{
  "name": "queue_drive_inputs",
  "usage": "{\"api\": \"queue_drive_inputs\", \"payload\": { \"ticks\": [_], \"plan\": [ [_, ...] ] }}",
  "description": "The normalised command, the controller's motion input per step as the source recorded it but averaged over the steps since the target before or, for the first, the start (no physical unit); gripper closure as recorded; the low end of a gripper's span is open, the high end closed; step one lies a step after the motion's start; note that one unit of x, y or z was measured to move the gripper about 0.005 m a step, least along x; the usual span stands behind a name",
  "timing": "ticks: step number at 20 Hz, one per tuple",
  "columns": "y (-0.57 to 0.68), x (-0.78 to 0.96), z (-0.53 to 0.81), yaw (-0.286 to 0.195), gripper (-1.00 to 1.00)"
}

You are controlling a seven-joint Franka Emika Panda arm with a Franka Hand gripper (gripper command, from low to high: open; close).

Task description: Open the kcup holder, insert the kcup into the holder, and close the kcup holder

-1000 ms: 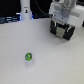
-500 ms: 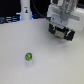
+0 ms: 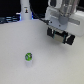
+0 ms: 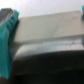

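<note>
The kcup (image 3: 29, 57), a tiny pod with a green top, stands alone on the white table in the exterior view's lower left. At the upper right of that view is my black gripper, with light finger links. My gripper (image 3: 59, 29) hangs from the white arm above the table, far from the kcup. In the wrist view a teal finger pad (image 4: 6, 47) lies close against a blurred grey and dark surface (image 4: 50, 35). A sliver of the other finger shows at the upper right edge, so the jaws are wide apart.
A tall white bottle-like object (image 3: 24, 11) with a dark marking stands at the back of the table (image 3: 50, 67), toward the exterior view's left. Dark background lies beyond the table's far edge.
</note>
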Motion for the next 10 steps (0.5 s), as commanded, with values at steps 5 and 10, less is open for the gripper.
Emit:
{"api": "queue_drive_inputs", "payload": {
  "ticks": [5, 10],
  "plan": [
    [-0.38, 0.88, 0.25, -0.062, 1.0],
    [-0.12, 0.4, 0.23, -0.096, -1.0]
  ]
}}
